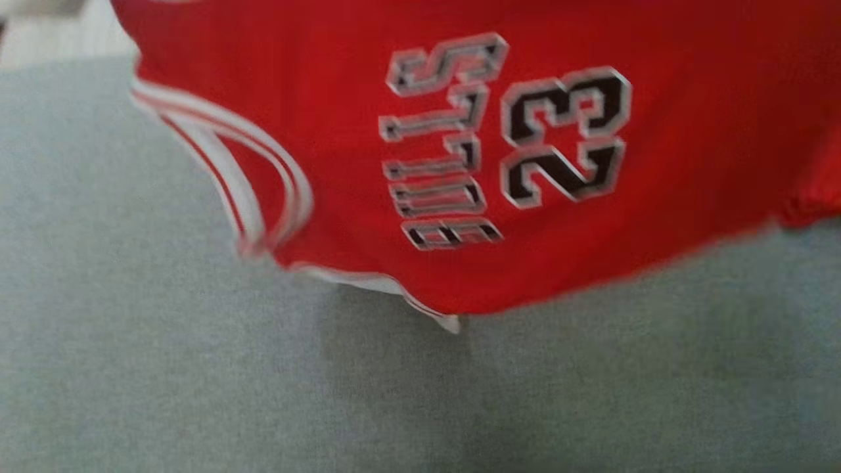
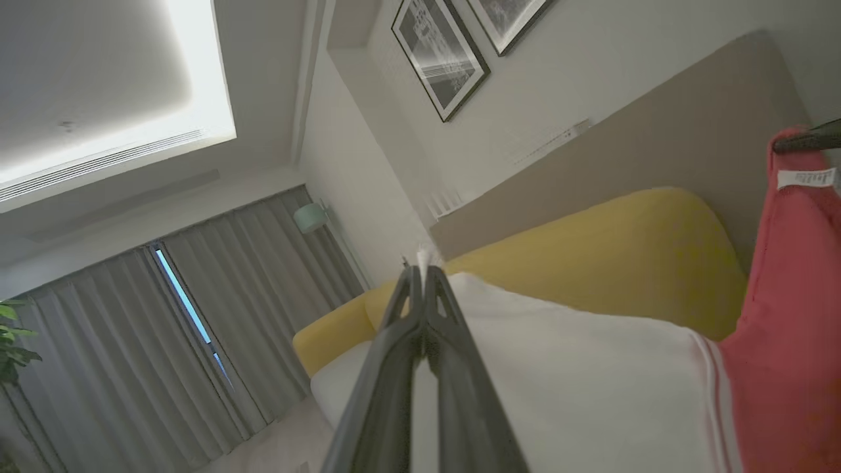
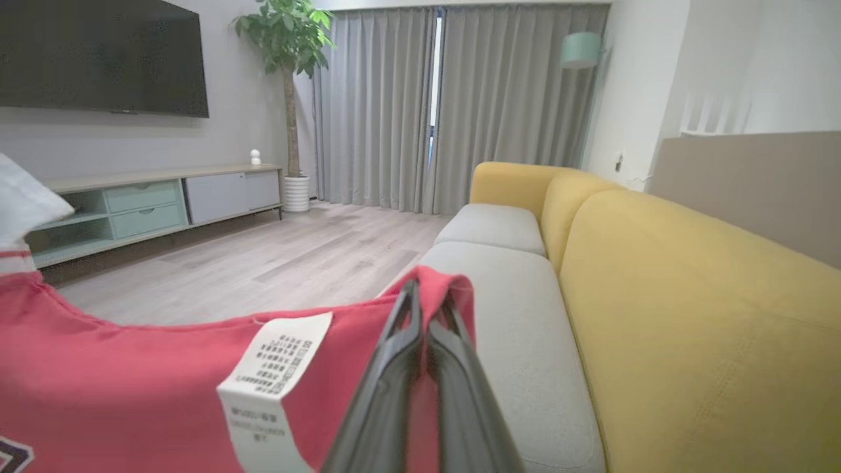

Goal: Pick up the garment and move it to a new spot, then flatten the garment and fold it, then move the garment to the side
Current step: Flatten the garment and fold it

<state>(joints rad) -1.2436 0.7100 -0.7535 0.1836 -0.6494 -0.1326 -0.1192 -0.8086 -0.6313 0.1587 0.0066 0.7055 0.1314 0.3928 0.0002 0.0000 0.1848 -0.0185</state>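
Note:
The garment (image 1: pixel 368 131) is a red sleeveless jersey with white trim and the number 23. It hangs spread in the air above the grey seat cushion (image 1: pixel 197 381), its print turned sideways in the head view. My left gripper (image 2: pixel 420 269) is shut on its white trim, a scrap of cloth poking out past the fingertips, and the red cloth (image 2: pixel 782 381) hangs to the right. My right gripper (image 3: pixel 427 295) is shut on a red edge of the garment (image 3: pixel 131 368) beside a white care label (image 3: pixel 276 368). A dark finger of the right gripper (image 2: pixel 805 139) shows far right in the left wrist view.
A yellow sofa back (image 3: pixel 690 315) runs along the grey seat cushions (image 3: pixel 512 315). Beyond lie a wood floor (image 3: pixel 295 256), a low cabinet (image 3: pixel 151 203) under a wall screen, a potted tree (image 3: pixel 289 98) and grey curtains (image 3: pixel 499 105).

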